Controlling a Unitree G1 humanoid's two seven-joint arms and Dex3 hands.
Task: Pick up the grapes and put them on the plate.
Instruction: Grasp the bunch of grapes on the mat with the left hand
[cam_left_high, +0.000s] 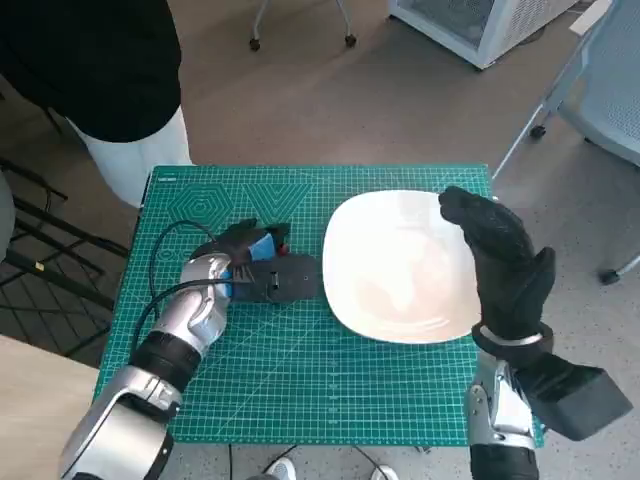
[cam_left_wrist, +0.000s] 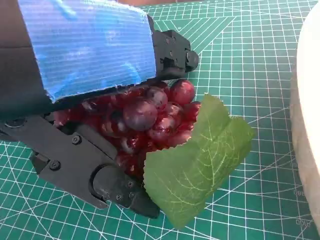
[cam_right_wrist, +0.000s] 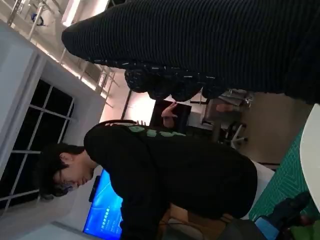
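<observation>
Over the green cutting mat (cam_left_high: 300, 390) on the worktop, left robot hand (cam_left_high: 245, 262) clamped round the grapes (cam_left_wrist: 145, 117) (dark red bunch wedged between black fingers (cam_left_wrist: 100, 175) and blue-taped back, one green leaf (cam_left_wrist: 200, 160) sticking out), low over the mat just beside the white plate (cam_left_high: 400, 265). Further right, right robot hand (cam_left_high: 500, 260) raised above the plate's edge, fingers loosely spread, holding nothing.

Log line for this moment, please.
left hand: grips grapes on mat | right hand: raised over plate, holds nothing | grapes not yet on plate
</observation>
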